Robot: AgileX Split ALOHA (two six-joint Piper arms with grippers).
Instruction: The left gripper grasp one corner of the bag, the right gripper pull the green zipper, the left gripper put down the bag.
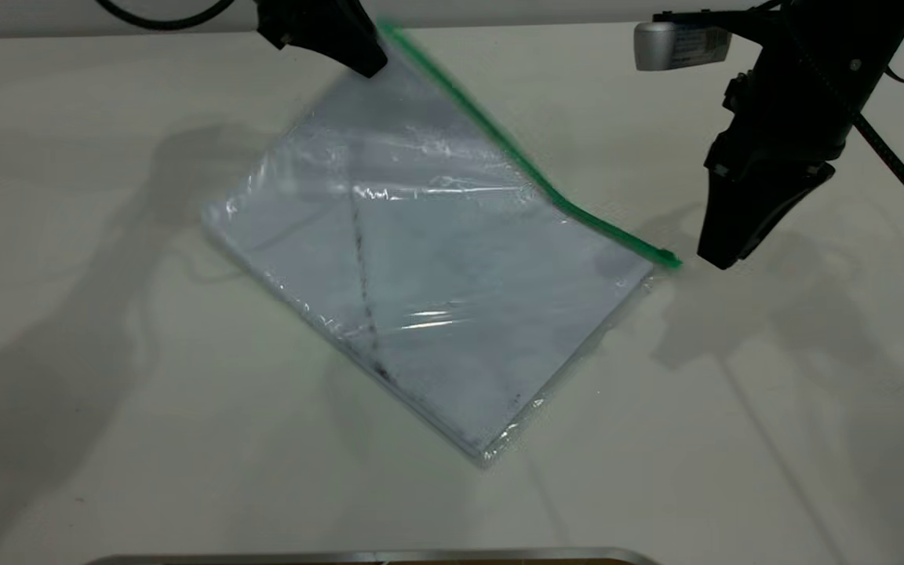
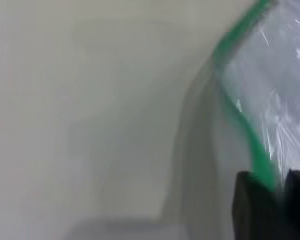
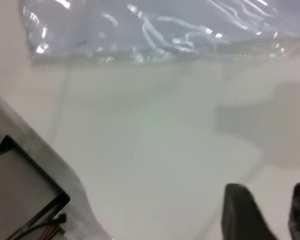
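The bag (image 1: 421, 267), a clear pouch with white paper and a dark diagonal line, lies tilted on the table with its far corner raised. The green zipper (image 1: 530, 165) runs along its far right edge. My left gripper (image 1: 369, 63) is partly open at the bag's raised far corner. In the left wrist view the gripper (image 2: 272, 177) is open at the green zipper (image 2: 240, 115) at the bag's (image 2: 285, 100) edge. My right gripper (image 1: 723, 255) hangs just right of the zipper's near end, apart from it. In the right wrist view it (image 3: 269, 189) is open and empty above bare table, with the bag (image 3: 155, 30) farther off.
The white table (image 1: 107, 353) surrounds the bag. A silver metal edge (image 1: 373, 557) runs along the front. In the right wrist view a metal frame with a dark box (image 3: 30, 190) stands beyond the table's edge. A silver camera (image 1: 679, 43) sits on the right arm.
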